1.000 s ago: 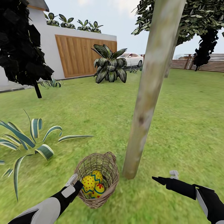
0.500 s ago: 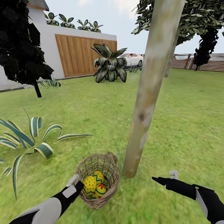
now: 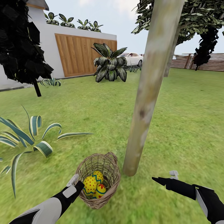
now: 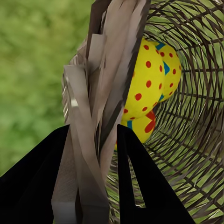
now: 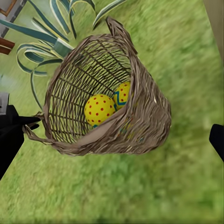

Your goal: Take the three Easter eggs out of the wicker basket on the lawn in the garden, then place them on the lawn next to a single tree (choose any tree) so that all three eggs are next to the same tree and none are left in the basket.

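Wicker basket [image 3: 99, 182]: light, stiff | left pincer [image 4: 95, 135] clamps its rim | eggs [image 3: 93, 186] smooth, rolling — cradle them | right pincer [image 3: 164, 178] released

**What stays out of sight**

In the head view the wicker basket [image 3: 99, 183] wall hides the lower parts of the Easter eggs [image 3: 94, 186]. The tree [image 3: 148, 90] trunk runs past the upper edge. The right hand [image 3: 165, 177] is in plain sight there. In the left wrist view the basket rim covers the gap between the left hand [image 4: 95, 140] fingers.
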